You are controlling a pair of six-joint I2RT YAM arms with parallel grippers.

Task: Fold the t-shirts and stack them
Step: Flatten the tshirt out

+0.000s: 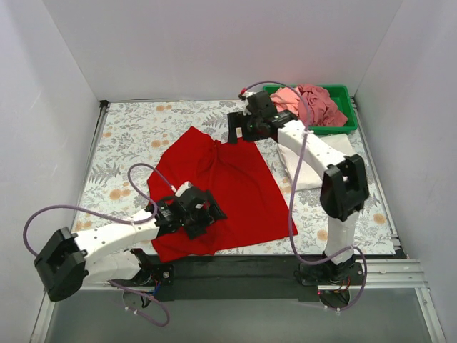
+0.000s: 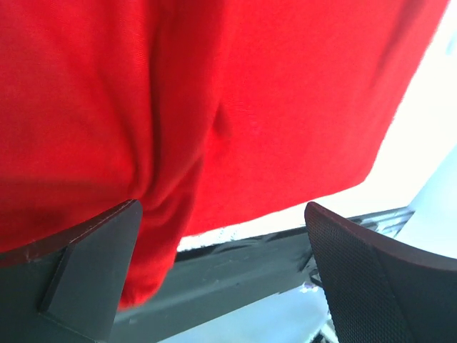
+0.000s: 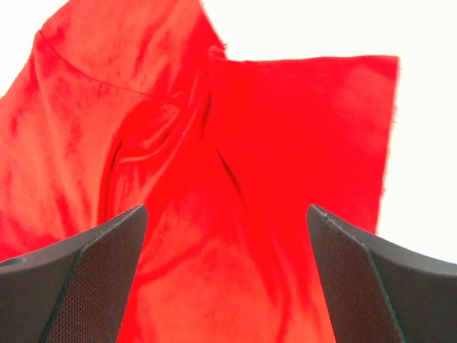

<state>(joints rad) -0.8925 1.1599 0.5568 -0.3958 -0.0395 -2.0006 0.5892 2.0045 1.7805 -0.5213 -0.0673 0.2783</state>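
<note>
A bright red t-shirt point(image 1: 228, 179) lies spread, with wrinkles, on the middle of the table. My left gripper point(image 1: 213, 212) hovers open over its near-left part; in the left wrist view the red cloth point(image 2: 250, 107) fills the top and nothing sits between the fingers point(image 2: 93, 264). My right gripper point(image 1: 237, 131) stands open above the shirt's far edge; its wrist view shows the creased red cloth point(image 3: 235, 236) below the gripper point(image 3: 227, 211). A white t-shirt point(image 1: 303, 171) lies folded under the right arm. Pink and dusty rose t-shirts point(image 1: 312, 103) are heaped in the tray.
The green plastic tray point(image 1: 344, 91) stands at the back right corner. White walls enclose the flower-patterned table point(image 1: 136, 136) on three sides. A dark rail point(image 1: 243, 268) runs along the near edge, seen in the left wrist view as a dark strip point(image 2: 235, 271).
</note>
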